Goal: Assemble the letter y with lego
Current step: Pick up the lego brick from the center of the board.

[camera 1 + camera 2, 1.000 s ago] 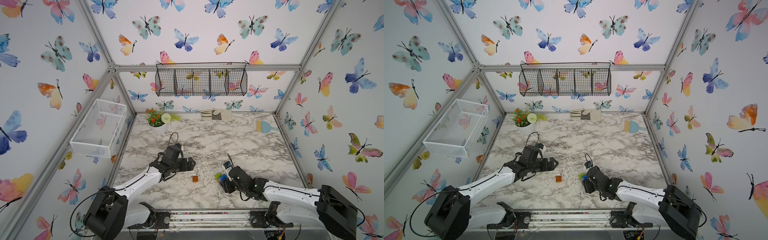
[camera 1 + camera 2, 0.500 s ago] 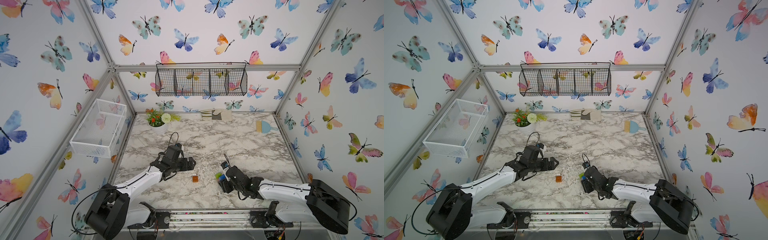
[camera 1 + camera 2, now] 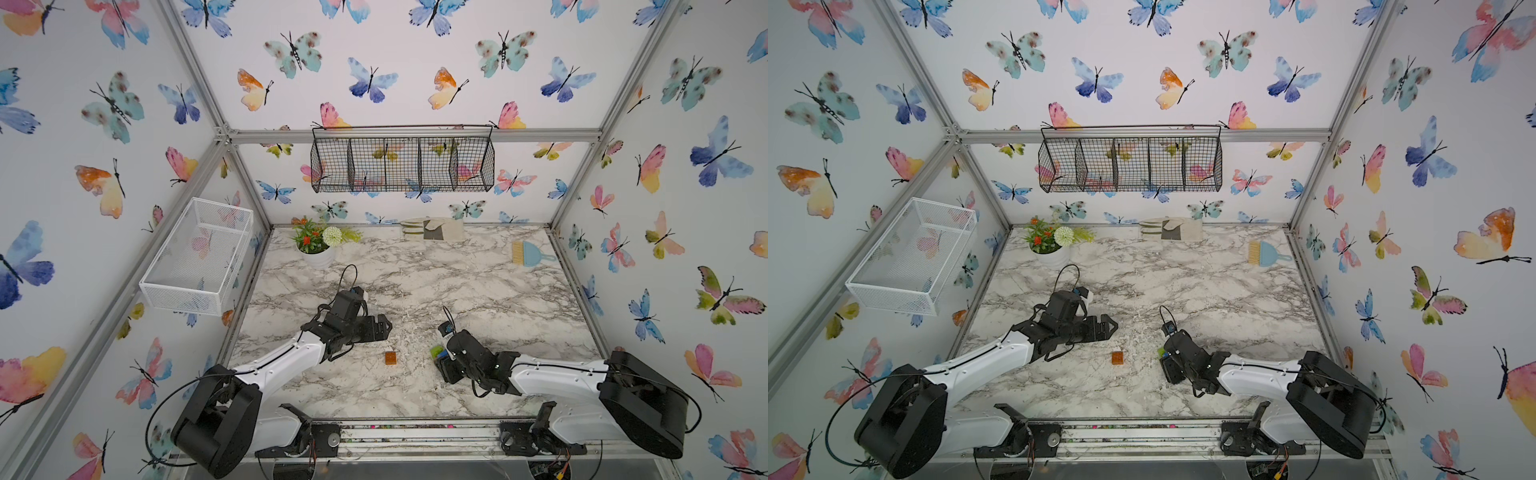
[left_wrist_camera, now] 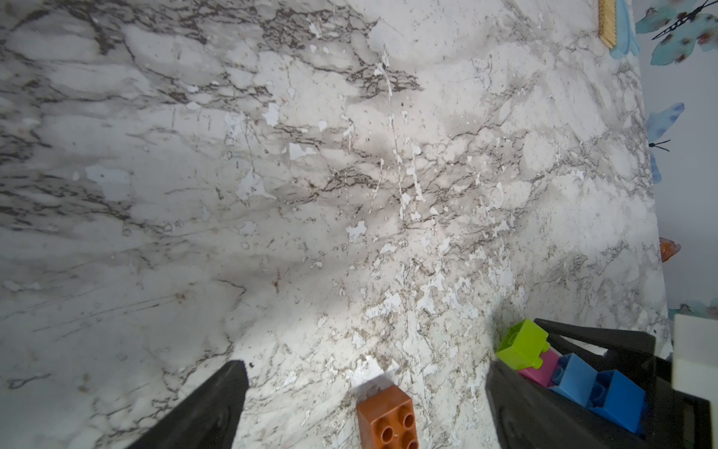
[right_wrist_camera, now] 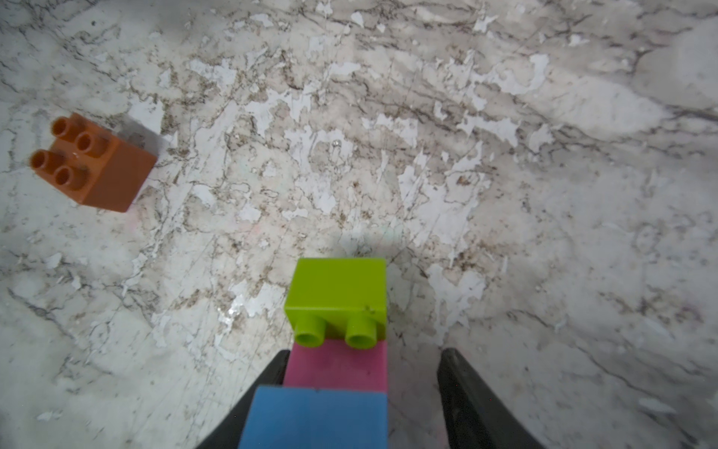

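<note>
Both top views look steeply down from high at the front onto the whole table (image 3: 478, 291), back wall (image 3: 532, 208) at the top of the frame. Each wrist camera sits close over the table, looking past the left gripper (image 4: 363, 367) or right gripper (image 5: 365, 352); both share the orange brick (image 4: 386, 418)

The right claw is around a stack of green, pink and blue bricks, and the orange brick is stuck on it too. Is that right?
Not quite. The orange brick isn't stuck on: it sits alone on the table, bumps up, as the right wrist view shows. The right claw is around the joined green brick, pink brick and blue brick.
</note>
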### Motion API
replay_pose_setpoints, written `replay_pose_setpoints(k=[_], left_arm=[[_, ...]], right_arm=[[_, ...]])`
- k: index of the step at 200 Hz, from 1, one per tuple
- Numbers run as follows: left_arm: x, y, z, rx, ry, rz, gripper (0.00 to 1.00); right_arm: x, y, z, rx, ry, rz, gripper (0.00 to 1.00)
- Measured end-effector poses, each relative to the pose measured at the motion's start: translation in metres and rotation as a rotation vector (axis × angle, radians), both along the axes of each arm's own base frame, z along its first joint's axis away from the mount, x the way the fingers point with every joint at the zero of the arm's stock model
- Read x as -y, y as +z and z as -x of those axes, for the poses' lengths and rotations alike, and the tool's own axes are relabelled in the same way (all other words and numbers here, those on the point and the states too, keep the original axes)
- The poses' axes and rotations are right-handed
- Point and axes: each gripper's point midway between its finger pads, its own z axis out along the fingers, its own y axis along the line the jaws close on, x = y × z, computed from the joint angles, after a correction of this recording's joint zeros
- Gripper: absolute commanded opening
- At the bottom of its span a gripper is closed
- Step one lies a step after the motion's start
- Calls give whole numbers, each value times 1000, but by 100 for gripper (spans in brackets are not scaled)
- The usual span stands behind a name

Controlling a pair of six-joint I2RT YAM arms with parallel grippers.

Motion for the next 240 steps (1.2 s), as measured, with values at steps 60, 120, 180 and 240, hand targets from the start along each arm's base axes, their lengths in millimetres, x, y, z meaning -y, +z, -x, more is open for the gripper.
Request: replay_pose_setpoints(k=[60,120,180,240], left_arm=[[1,1,-1,7,0,4,97],[1,1,-2,8,0,5,97],[1,0,-2,5,1,3,97],[1,-1,-2,2,4,5,97]], right_arm=[[-1,1,-2,12,1,1,61],[-4,1,-6,29,3,2,61],[-9,1,-12,41,-1,5,60],[-20,-3,-20,66,21,13,61]])
